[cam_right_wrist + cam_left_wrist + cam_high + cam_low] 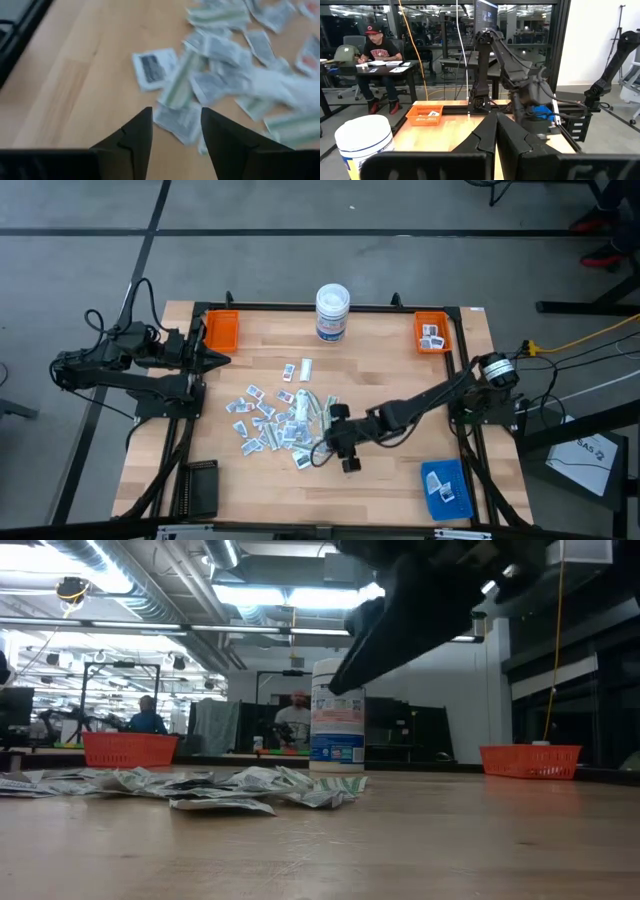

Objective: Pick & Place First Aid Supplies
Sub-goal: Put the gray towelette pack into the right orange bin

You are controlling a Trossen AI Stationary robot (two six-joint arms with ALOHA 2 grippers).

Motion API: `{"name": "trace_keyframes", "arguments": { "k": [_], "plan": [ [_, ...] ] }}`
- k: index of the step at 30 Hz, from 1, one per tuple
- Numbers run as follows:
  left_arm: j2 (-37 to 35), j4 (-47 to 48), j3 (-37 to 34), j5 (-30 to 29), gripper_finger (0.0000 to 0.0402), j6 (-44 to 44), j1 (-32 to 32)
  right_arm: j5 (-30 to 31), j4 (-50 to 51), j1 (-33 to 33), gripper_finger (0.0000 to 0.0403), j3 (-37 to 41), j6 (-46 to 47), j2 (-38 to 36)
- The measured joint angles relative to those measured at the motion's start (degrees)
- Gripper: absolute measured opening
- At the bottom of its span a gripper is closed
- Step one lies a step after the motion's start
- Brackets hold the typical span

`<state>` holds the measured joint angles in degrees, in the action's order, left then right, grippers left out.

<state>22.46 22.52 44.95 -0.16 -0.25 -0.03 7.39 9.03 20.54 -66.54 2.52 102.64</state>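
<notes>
The right gripper (330,442) is being held over the near edge of the pile of packets (275,418) in the middle of the wooden surface (390,480). Its jaws are being kept open, with nothing between them. The left gripper (222,360) is being rested beside the orange tray (221,330), jaws closed and empty.

Both arms are matte black, jointed, with angular housings. The right gripper (176,131) has two dark wedge-shaped fingers; the left gripper (496,131) shows similar black tapered fingers.
</notes>
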Motion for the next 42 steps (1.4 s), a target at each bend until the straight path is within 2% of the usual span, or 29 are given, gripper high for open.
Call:
{"name": "trace_keyframes", "arguments": {
  "k": [4,10,24,31,36,42],
  "plan": [
    [0.0,0.0,0.0,0.0,0.0004,0.0,0.0,0.0,-1.7,1.3,0.0168,0.0,-8.3,2.7],
    [0.0,0.0,0.0,0.0,0.0004,0.0,0.0,0.8,-2.7,1.4,0.0168,0.0,-14.8,5.1],
    [0.0,0.0,0.0,0.0,0.0004,0.0,0.0,3.3,-3.4,-0.3,0.0168,0.0,-25.3,9.6],
    [0.0,0.0,0.0,0.0,0.0004,0.0,0.0,2.6,-4.9,-1.2,0.0165,0.0,-29.3,11.1],
    [0.0,0.0,0.0,0.0,0.0004,0.0,0.0,1.9,-5.4,-1.3,0.0132,-0.1,-31.1,11.7],
    [0.0,0.0,0.0,0.0,0.0004,0.0,0.0,1.2,-5.3,-1.3,0.0052,-0.1,-31.0,11.9]
  ]
}}
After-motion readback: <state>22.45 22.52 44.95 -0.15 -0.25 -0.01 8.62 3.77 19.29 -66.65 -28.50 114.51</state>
